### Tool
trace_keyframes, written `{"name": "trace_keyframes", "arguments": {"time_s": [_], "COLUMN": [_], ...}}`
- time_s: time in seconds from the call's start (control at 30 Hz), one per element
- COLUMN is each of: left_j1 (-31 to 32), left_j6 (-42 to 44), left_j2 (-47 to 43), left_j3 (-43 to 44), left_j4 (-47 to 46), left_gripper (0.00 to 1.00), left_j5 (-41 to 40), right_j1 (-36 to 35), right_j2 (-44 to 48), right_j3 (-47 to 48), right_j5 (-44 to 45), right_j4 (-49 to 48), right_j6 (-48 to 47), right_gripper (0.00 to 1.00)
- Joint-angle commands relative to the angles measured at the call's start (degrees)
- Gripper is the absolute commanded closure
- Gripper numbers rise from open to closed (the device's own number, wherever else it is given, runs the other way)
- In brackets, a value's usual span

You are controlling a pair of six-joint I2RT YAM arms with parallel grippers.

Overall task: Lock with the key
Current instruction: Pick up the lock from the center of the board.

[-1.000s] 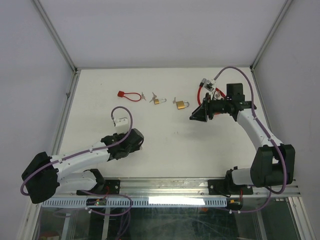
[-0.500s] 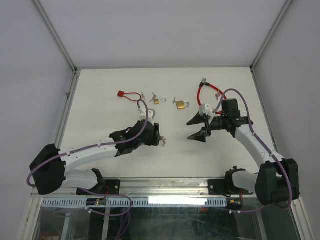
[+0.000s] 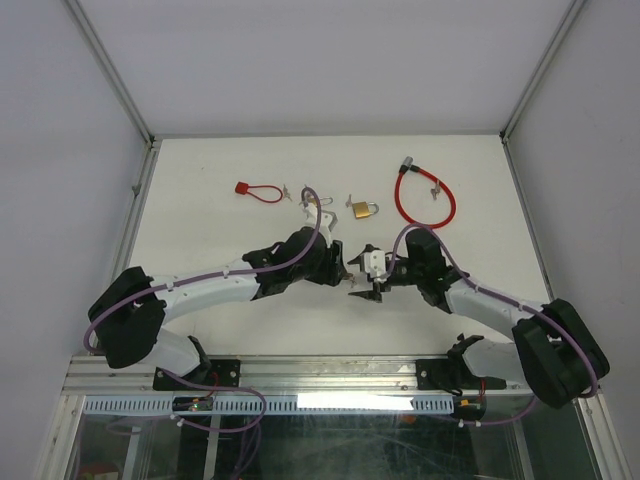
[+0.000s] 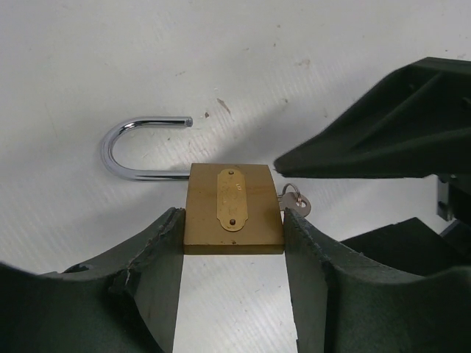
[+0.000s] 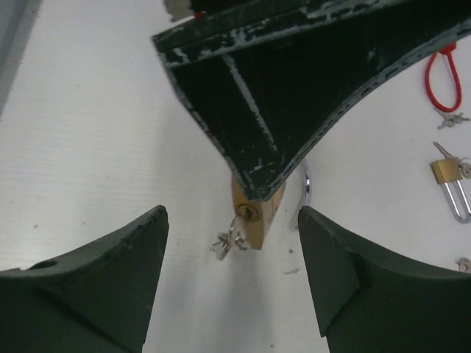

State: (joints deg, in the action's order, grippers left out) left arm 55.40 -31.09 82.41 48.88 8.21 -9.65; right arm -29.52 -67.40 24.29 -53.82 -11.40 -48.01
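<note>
Padlock clamped between left fingers, its key between spread right fingers

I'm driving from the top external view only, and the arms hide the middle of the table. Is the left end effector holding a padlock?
Observer: Yes, the left end effector grips a brass padlock by its body.
Operator: Is the shackle shut?
Observer: No, the shackle stands open, its free end out of the body.
Operator: Where is the key?
Observer: The key sits in the padlock's keyhole, facing the open right end effector.
</note>
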Motion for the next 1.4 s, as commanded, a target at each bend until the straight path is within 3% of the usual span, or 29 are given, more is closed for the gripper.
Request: {"name": "trace_keyframes", "arguments": {"time_s": [0.0, 0.17, 0.33, 0.67, 0.73, 0.9, 0.97, 1.13, 1.37], "left_j1": [-0.88, -1.46, -1.76, -2.68, -3.03, -3.95, -4.15, -4.54, -4.75], "left_j6": [-1.89, -2.96, -3.87, -6.88, -7.34, -7.09, -6.25, -3.5, 4.53], "left_j2": [-0.94, -0.93, -1.41, -2.61, -3.32, -7.27, -9.88, -17.66, -29.34], "left_j3": [4.33, 4.62, 4.4, 3.55, 3.25, 0.75, -1.31, -7.91, -23.58], "left_j4": [-7.87, -8.21, -8.92, -10.37, -10.4, -11.89, -13.79, -19.69, -37.46], "left_gripper": [0.99, 0.99, 0.98, 0.9, 0.82, 0.4, 0.32, 0.25, 0.22], "left_j5": [3.37, 5.35, 5.9, 7.38, 7.32, 6.14, 5.5, 5.24, 13.81], "right_j1": [-2.52, -6.07, -7.16, -7.06, -6.94, -4.77, -3.54, -0.05, 7.11], "right_j2": [-3.37, -6.93, -8.44, -6.84, -5.7, -2.96, -2.14, 0.03, 3.26], "right_j3": [-0.57, -2.77, -2.8, -1.62, -0.69, 1.2, 1.81, 4.05, 9.79], "right_j5": [10.71, 17.51, 20.46, 19.38, 18.5, 13.77, 12.19, 7.81, 0.04], "right_j4": [-19.24, -27.95, -29.22, -25.78, -23.28, -17.98, -17.0, -13.39, -6.69], "right_j6": [8.33, 11.13, 11.55, 10.16, 9.64, 10.51, 11.8, 15.58, 28.49], "right_gripper": [0.26, 0.31, 0.48, 0.99, 1.0, 1.0, 1.0, 1.0, 1.0]}}
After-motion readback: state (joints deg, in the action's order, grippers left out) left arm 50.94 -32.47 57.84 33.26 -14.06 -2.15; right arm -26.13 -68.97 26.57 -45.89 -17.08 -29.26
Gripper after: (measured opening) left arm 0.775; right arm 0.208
